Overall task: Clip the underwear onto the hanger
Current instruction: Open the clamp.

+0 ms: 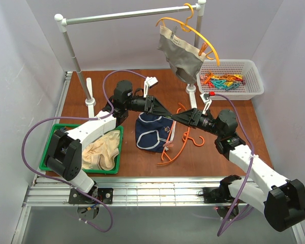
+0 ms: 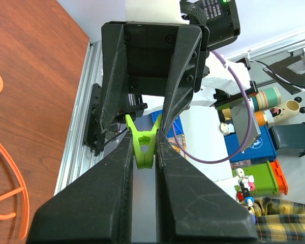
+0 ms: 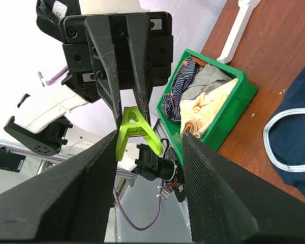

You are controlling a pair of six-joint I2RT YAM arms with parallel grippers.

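Note:
The navy underwear (image 1: 150,131) lies flat on the table, and its edge shows in the right wrist view (image 3: 295,142). The red-orange hanger (image 1: 179,143) lies beside it on the right and shows as orange curves in the left wrist view (image 2: 15,183). My left gripper (image 1: 165,113) and right gripper (image 1: 174,117) meet tip to tip above the underwear's right edge. The left gripper (image 2: 142,140) is shut on a green clip (image 2: 142,148). The right gripper (image 3: 150,137) is open, its jaws wide on both sides of the clip (image 3: 126,128).
A green bin (image 1: 51,152) with beige underwear (image 1: 102,150) sits at the front left. A white basket (image 1: 254,76) of coloured clips stands at the back right. A yellow-orange hanger with grey underwear (image 1: 180,56) hangs from the rail (image 1: 127,15).

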